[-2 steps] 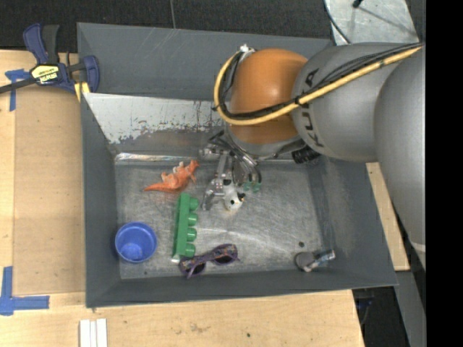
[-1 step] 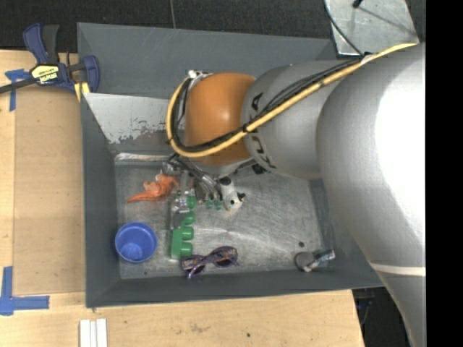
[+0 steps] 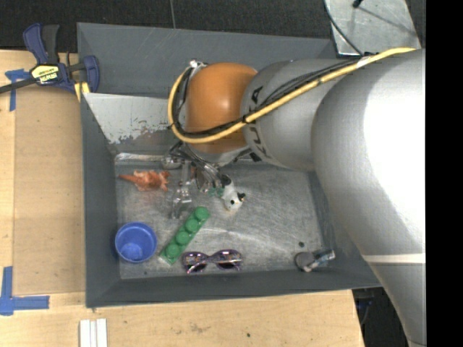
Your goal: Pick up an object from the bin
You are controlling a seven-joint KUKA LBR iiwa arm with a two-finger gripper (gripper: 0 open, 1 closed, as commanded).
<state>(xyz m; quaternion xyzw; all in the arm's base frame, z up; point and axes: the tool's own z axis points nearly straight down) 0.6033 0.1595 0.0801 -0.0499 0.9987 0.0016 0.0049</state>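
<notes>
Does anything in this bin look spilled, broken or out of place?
Nothing stands out. The blue cup sits upright, the green strip lies slanted beside it, and the sunglasses lie flat just below that. They are loose things, none visibly broken.

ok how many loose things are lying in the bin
6: orange toy left, blue cup lower left, green studded strip beside it, sunglasses below, white-and-black toy mid-bin, grey piece lower right. The arm may hide more.

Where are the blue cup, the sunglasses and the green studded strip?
blue cup (image 3: 135, 242): camera view, inner bottom.
sunglasses (image 3: 196, 262): camera view, left lens.
green studded strip (image 3: 185, 234): camera view, middle stud.
</notes>
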